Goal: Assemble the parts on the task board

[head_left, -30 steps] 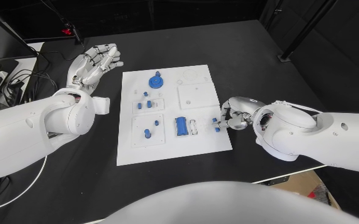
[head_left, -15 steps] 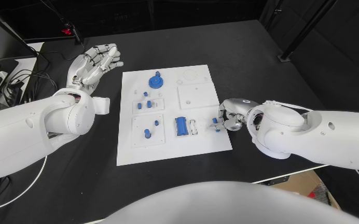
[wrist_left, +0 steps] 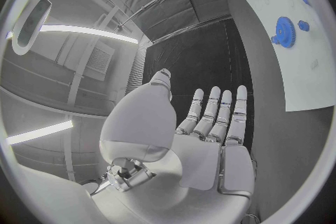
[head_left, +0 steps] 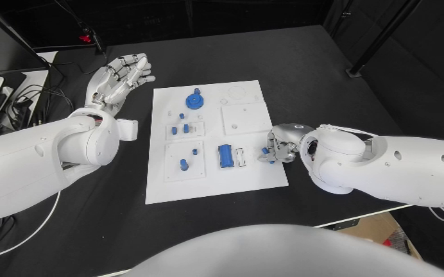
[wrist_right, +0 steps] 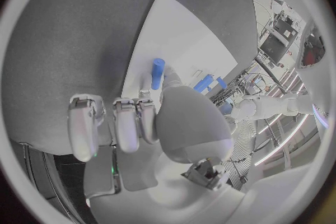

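White board (head_left: pixel 213 181) flat in the middle of the black table (head_left: pixel 305 65). On the board: a blue gear (head_left: pixel 194 102) near the far edge, small blue pegs (head_left: pixel 185 127) in a white block at the left side, more blue pieces (head_left: pixel 188 163) in a second block nearer the robot, and a blue cylinder (head_left: pixel 224 156) lying beside a white piece near the centre.

Right hand (head_left: pixel 278 147) low at the right edge of the board, fingers curled. Between thumb and fingers, a small blue pin (wrist_right: pixel 157 73), seen clearly from the right wrist, sticking out from the fingertips (wrist_right: pixel 145 102) toward the white board surface. From the head view, the same pin (head_left: pixel 265 151) just a spot of blue at the hand, over the board edge. Impossible to tell if the pin tip touches the board.

Left hand (head_left: pixel 119 79) off the board, over the bare table to the left of the far left corner, palm up, fingers straight and slightly spread, nothing in it. Same open palm (wrist_left: pixel 210 151) in the left wrist view, with the gear (wrist_left: pixel 283 31) and the board corner (wrist_left: pixel 308 84) well apart from it.
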{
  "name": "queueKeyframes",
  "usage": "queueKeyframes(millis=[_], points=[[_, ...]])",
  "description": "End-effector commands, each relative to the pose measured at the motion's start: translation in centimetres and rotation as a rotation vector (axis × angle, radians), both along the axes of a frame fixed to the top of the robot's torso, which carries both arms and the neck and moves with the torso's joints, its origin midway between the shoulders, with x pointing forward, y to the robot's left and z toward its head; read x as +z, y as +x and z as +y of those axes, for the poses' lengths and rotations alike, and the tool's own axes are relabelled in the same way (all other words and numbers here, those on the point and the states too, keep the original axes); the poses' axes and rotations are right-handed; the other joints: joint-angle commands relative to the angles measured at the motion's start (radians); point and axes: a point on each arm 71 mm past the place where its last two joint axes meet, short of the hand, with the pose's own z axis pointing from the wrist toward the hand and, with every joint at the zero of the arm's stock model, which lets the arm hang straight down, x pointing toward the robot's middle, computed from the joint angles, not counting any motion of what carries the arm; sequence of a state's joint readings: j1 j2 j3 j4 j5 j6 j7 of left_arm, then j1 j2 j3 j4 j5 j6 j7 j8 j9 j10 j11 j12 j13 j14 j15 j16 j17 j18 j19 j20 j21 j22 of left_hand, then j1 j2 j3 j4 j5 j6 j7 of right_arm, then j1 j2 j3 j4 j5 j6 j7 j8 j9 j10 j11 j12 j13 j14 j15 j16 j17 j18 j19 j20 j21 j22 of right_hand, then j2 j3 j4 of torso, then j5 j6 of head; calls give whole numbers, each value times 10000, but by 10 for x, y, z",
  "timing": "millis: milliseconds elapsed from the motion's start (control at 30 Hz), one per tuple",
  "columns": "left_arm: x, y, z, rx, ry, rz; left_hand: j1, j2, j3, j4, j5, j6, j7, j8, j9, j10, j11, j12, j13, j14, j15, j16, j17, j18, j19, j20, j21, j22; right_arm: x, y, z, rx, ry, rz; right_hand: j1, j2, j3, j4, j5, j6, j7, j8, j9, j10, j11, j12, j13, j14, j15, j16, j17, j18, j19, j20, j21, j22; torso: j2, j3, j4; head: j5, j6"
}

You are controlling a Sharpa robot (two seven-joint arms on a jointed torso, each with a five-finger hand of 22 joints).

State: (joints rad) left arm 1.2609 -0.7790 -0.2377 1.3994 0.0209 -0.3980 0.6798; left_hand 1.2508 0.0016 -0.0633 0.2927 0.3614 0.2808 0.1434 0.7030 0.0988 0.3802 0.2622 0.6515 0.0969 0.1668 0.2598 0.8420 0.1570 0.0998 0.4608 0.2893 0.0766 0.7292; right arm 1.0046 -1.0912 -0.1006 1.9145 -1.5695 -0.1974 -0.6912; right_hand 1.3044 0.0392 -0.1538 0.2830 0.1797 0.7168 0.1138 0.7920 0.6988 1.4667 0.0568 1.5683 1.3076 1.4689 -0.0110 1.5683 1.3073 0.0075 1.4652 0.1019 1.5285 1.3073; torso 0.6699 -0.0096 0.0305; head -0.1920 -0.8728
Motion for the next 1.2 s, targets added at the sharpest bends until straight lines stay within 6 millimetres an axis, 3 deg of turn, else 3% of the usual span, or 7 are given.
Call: queueKeyframes(millis=[33,233,300,333,367,600,1200], points=[[7,-1,-1,-124,-271,-808,-5,100,-29,-7,33,-56,1534,50,-11,-68,5,65,-8,-70,-10,40,-14,-115,-78,2,41,-14,-11,-6,-5,-280,-934,763,344,28,165,-51,-99,-26,-3,-84,-3944,1041,-70,25,2632,1019,-62,25,2635,58,738,-95,-5,2460,4,3,-9,36,2],[7,-1,-1,-120,-268,-802,-3,104,-32,-7,35,-58,1534,54,-14,-70,5,71,-12,-71,-10,45,-19,-115,-80,3,41,-14,-9,-6,-2,-293,-383,423,1389,295,765,-278,-333,-111,-37,-378,-4161,1041,-100,25,2632,1019,-102,25,2635,29,806,-129,86,2498,-3,-1,-21,63,2],[7,-1,-1,-114,-265,-800,-3,104,-32,-7,35,-58,1534,54,-14,-70,5,71,-12,-71,-10,45,-19,-115,-80,3,41,-14,-7,-6,0,-315,-4,229,1813,332,1222,-341,-846,-100,-35,-633,-4335,1041,-92,25,2632,1019,-116,25,2635,19,830,-145,119,2511,1,-4,-26,71,2],[7,-1,0,-113,-264,-799,-3,104,-32,-7,35,-58,1534,54,-14,-70,5,71,-12,-71,-10,45,-19,-115,-80,3,41,-14,-6,-6,0,-346,230,143,1982,183,1689,-284,-1151,-31,-21,-790,-4450,1041,-84,25,2632,1019,-115,25,2635,11,848,-153,144,2522,4,-6,-27,72,2],[7,-1,0,-110,-263,-797,-3,104,-32,-7,35,-58,1534,54,-14,-70,5,71,-12,-71,-10,45,-19,-115,-80,3,41,-14,-5,-7,1,-391,495,62,2007,-427,2704,18,-1222,116,42,-1147,-4704,1041,-22,25,2632,1019,-80,25,2635,5,864,-162,166,2530,4,-6,-29,69,2],[7,-1,0,-106,-259,-793,-3,104,-32,-7,35,-58,1534,54,-14,-70,5,71,-12,-71,-10,45,-19,-115,-80,3,41,-14,2,-8,1,-904,2333,-366,2227,-613,4347,-201,-964,577,41,-1668,-5073,1041,-38,25,2632,1019,-51,25,2635,-27,941,-131,270,2572,-1,-4,-10,56,2],[6,0,0,-99,-247,-786,-3,104,-32,-7,35,-58,1534,54,-14,-70,5,71,-12,-71,-10,45,-19,-115,-80,3,41,-14,14,-14,-4,-1953,5297,-661,1932,-783,4921,-515,-353,898,119,-1740,-5163,1041,26,25,2632,1019,-6,25,2635,-18,917,-74,240,2559,0,-10,-8,75,2]])
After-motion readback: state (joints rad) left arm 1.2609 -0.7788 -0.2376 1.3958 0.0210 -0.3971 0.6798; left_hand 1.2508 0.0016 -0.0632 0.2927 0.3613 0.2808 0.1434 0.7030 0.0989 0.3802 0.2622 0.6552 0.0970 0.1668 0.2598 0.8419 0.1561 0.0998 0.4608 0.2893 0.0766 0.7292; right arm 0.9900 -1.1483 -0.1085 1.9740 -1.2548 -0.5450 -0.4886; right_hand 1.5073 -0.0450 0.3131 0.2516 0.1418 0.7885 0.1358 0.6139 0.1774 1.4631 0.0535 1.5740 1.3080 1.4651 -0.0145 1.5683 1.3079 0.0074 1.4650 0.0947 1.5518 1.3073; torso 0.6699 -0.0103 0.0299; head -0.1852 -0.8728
